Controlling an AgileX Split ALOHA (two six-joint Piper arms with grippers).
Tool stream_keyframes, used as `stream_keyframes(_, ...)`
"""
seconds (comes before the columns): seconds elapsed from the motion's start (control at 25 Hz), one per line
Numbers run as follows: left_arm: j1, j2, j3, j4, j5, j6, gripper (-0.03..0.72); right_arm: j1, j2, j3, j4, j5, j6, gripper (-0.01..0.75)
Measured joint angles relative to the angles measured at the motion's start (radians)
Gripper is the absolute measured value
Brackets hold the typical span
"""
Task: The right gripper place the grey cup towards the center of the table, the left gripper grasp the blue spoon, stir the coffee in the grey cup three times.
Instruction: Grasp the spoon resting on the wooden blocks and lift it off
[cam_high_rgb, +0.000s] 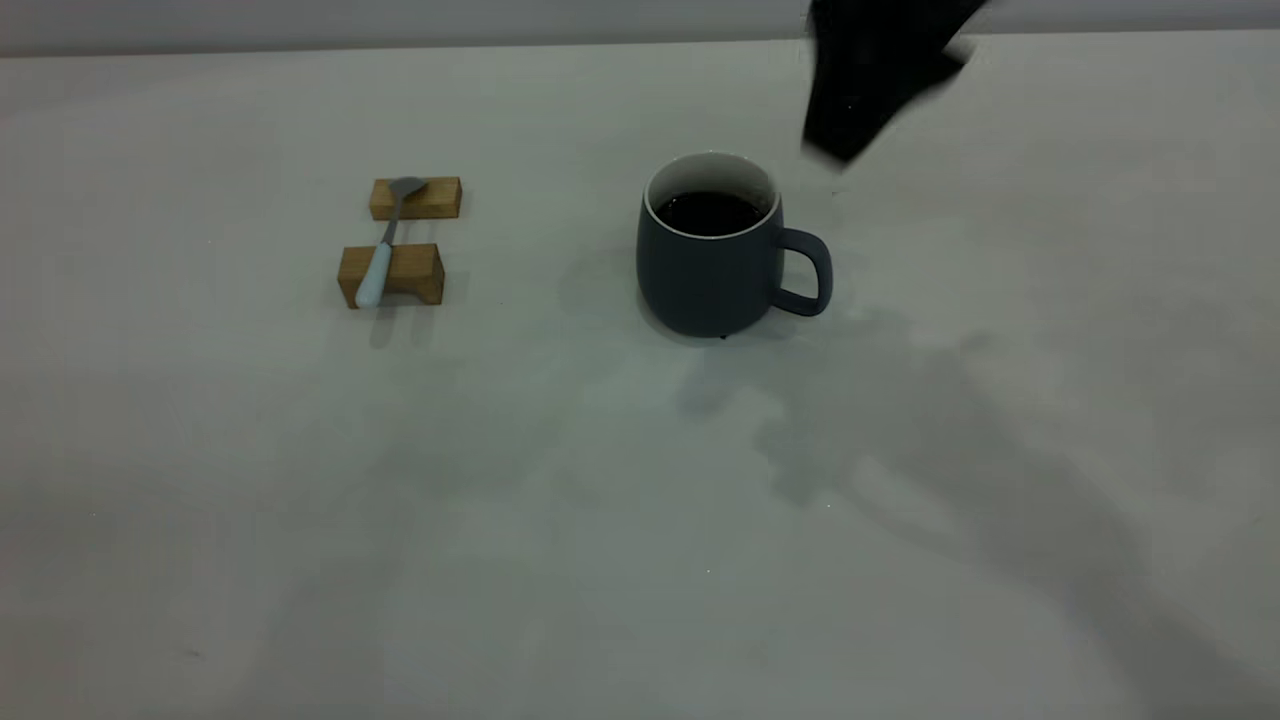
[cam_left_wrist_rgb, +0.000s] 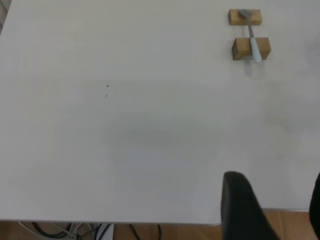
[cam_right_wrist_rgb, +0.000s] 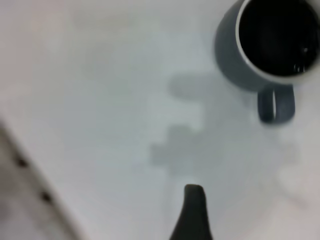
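Cup (cam_high_rgb: 712, 262) stands upright near the table (cam_high_rgb: 640, 520) centre, coffee (cam_high_rgb: 709, 212) dark and level inside, handle pointing toward the right arm's side; placing looks done, so the step in hand is judged to be the left arm's reach for the spoon (cam_high_rgb: 382, 245). The spoon lies bridged across two wooden blocks (cam_high_rgb: 403, 240), metal bowl on the far block, pale blue handle over the near block w/ its tip overhanging. To do it well: come down over the handle w/ fingers spread across it, close on the stretch at or just past the near block where there is clearance beneath, lift straight so the blocks are not dragged. Left gripper (cam_left_wrist_rgb: 272, 205): only dark finger (cam_left_wrist_rgb: 242, 205) edges show in its wrist view, near the table edge, well apart from spoon; gap between them suggests released, nothing held. Right gripper (cam_high_rgb: 865, 85): dark blurred mass up beyond the cup, apart from it; one finger (cam_right_wrist_rgb: 192, 212) in its wrist view, so cannot tell whether spread or clenched; holds nothing visible. The cup is well apart from spoon.
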Motion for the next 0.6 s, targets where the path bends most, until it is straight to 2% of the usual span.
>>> stream_keyframes(0.16,0.000,0.000,0.000,0.000,0.000,0.000,0.409,-0.002,-0.191,0.002,-0.056,0.216,0.171,0.661)
stream_keyframes(0.32,0.000,0.000,0.000,0.000,0.000,0.000,0.409,-0.004,-0.344,0.002,-0.095,0.425,0.358,0.645)
stream_keyframes(0.44,0.000,0.000,0.000,0.000,0.000,0.000,0.409,-0.006,-0.454,0.014,-0.145,0.462,0.469,0.642)
stream_keyframes(0.6,0.000,0.000,0.000,0.000,0.000,0.000,0.409,-0.006,-0.616,0.071,-0.175,0.473,0.497,0.641)
